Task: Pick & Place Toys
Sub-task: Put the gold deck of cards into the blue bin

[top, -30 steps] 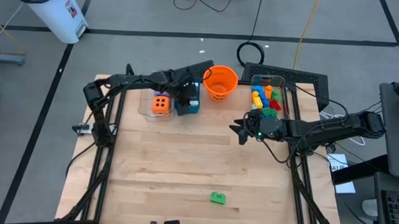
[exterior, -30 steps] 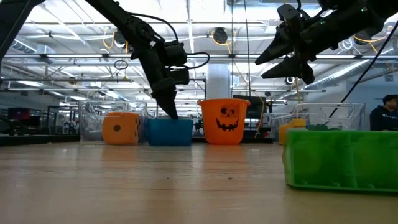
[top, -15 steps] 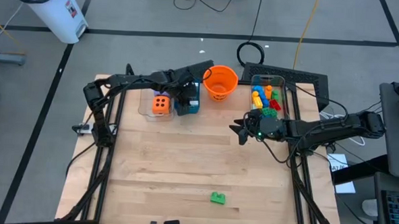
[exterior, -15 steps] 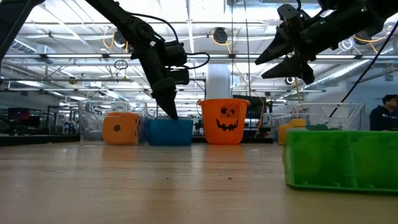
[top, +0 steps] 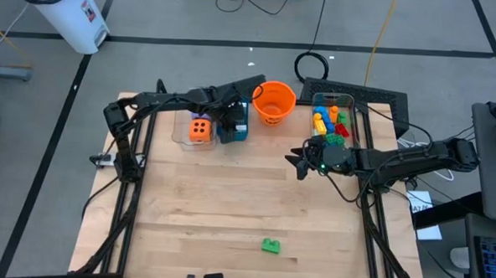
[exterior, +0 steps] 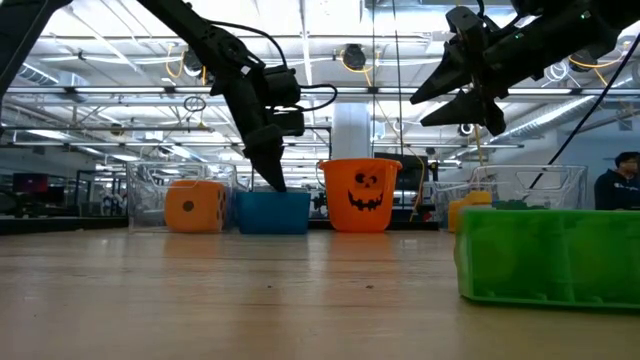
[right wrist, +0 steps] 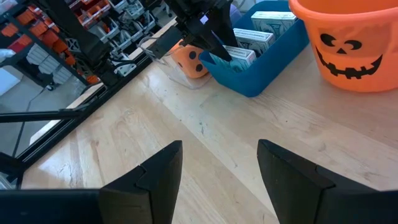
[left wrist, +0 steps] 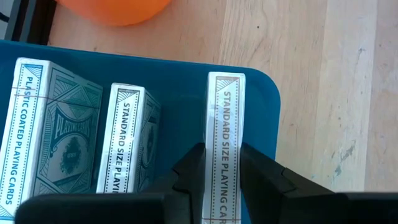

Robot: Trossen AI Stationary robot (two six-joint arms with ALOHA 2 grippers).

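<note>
My left gripper (top: 232, 120) reaches down into the teal box (left wrist: 267, 112) and is shut on a white card pack (left wrist: 225, 106) standing on edge at one end of the box. Two more card packs (left wrist: 127, 134) stand beside it. An orange die (top: 199, 129) sits in a clear bin left of the box. A green brick (top: 270, 246) lies flat near the table's front edge. My right gripper (top: 296, 162) hangs open above the table's right half, nothing between its fingers (right wrist: 155, 174). My left gripper pinches the card pack between its two fingers, one on each broad face, with the narrow printed edge (left wrist: 224, 140) showing between them. The fingers (left wrist: 189, 168) slant down from above, along the pack's length. The pack stands on edge inside the teal box.
An orange pumpkin bucket (top: 275, 102) stands right of the teal box. A clear bin (top: 333, 119) holding several coloured bricks sits at the far right. Bare wood spreads across the table's middle and front.
</note>
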